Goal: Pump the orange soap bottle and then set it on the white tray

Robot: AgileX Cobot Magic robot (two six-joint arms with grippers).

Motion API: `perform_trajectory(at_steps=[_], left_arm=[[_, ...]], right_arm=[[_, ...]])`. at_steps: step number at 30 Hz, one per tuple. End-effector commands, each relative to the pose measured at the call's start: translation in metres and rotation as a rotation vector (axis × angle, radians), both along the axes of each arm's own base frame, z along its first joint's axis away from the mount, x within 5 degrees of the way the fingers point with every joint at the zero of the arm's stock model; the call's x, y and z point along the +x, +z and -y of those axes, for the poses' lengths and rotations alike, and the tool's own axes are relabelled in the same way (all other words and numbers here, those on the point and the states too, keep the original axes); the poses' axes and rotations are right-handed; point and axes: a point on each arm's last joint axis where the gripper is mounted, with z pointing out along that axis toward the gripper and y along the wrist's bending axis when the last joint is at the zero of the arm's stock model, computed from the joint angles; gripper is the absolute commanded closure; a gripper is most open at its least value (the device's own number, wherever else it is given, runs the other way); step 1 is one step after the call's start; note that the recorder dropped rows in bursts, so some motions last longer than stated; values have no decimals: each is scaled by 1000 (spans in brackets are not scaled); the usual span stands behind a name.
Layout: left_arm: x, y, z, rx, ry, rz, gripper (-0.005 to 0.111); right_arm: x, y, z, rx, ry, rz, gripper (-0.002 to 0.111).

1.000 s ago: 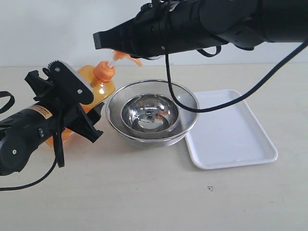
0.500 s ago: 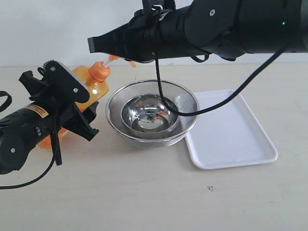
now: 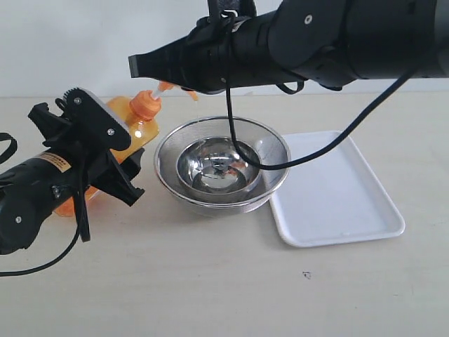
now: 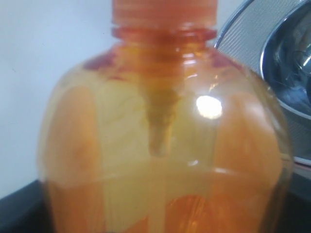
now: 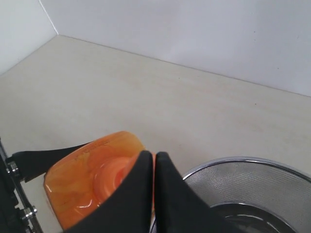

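Note:
The orange soap bottle [image 3: 144, 128] leans toward the bowl at the left of the table, and my left gripper [image 3: 91, 151] is shut on its body. In the left wrist view the clear orange bottle [image 4: 165, 145] fills the picture, with a dark finger [image 4: 19, 213] at its side. My right gripper [image 3: 135, 65] is shut, and its fingers lie on top of the orange pump head [image 3: 168, 86]. From the right wrist, the closed gripper [image 5: 154, 156] covers the pump above the bottle [image 5: 80, 182]. The white tray [image 3: 337, 189] lies flat at the right with nothing on it.
A round steel strainer bowl [image 3: 280, 151] holding a smaller steel bowl [image 3: 217, 165] stands between the bottle and the tray, touching the tray's left edge. Its mesh rim [image 5: 233, 167] shows beside my right fingers. A black cable [image 3: 231, 119] hangs from the right arm in front of the bowl.
Over the last second my right gripper shifted slightly left and down onto the pump. The bottle and left gripper moved a little left. Little differs in the last half second.

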Motion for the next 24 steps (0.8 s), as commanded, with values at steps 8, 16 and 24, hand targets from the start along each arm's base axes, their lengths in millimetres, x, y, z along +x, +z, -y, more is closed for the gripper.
perform_trajectory(at_steps=[8,16,24], left_arm=[[1,21,13,-19,-89,164,102],[1,21,13,-19,-89,164,102],[2,21,13,-21,-84,163,102]], right_arm=[[-24,-40,-21,-133,158,-176,108],[-24,-44,-22,-149,167,-169,108],[-24,-4,-5,-97,144,-70,108]])
